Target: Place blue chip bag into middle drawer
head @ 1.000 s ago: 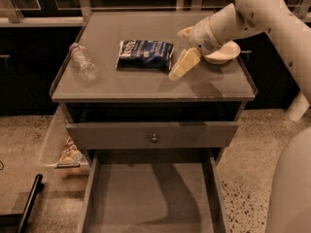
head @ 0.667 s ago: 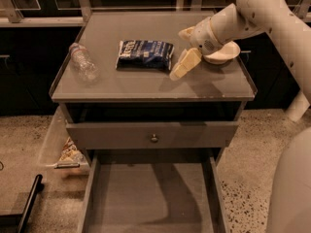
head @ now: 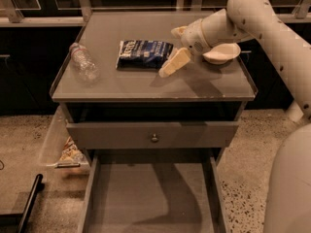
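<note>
My gripper [head: 175, 47] hangs over the cabinet top [head: 146, 84], upper centre-right of frame, spread wide and holding nothing, just beside the right edge of the blue chip bag [head: 144, 54]. The bag lies flat, upper centre. A clear bottle [head: 83, 62] lies left of it, a white bowl [head: 222, 52] right of my wrist. At the bottom, the middle drawer [head: 146, 203] stands pulled out beneath the knobbed drawer [head: 154, 135].
</note>
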Available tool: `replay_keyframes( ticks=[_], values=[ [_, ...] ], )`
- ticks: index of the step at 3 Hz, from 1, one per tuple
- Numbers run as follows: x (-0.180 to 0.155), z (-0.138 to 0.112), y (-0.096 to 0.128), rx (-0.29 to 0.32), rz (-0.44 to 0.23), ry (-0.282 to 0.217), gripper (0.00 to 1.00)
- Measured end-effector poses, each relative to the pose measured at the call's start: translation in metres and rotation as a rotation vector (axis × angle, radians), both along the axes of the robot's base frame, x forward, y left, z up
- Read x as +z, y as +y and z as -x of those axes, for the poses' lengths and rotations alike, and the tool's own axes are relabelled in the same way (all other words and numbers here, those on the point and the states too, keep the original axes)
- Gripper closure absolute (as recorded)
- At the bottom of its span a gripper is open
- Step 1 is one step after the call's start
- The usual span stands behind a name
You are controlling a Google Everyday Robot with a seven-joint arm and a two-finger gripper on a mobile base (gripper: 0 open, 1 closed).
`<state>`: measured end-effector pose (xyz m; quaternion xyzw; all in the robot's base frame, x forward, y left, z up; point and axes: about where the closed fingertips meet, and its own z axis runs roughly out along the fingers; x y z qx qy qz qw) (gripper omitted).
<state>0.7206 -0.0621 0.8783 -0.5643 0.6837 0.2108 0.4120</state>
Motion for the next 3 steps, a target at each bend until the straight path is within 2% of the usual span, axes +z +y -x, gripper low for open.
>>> replay_keyframes(
  ticks=[1,2,3],
  values=[
    [0.005,-0.014,0.026,0.029,-0.056,-0.027,0.0],
    [0.005,-0.022,0.048,0.057,-0.084,-0.029,0.0],
    [-0.003,-0.03,0.058,0.056,-0.066,-0.019,0.0]
  ],
)
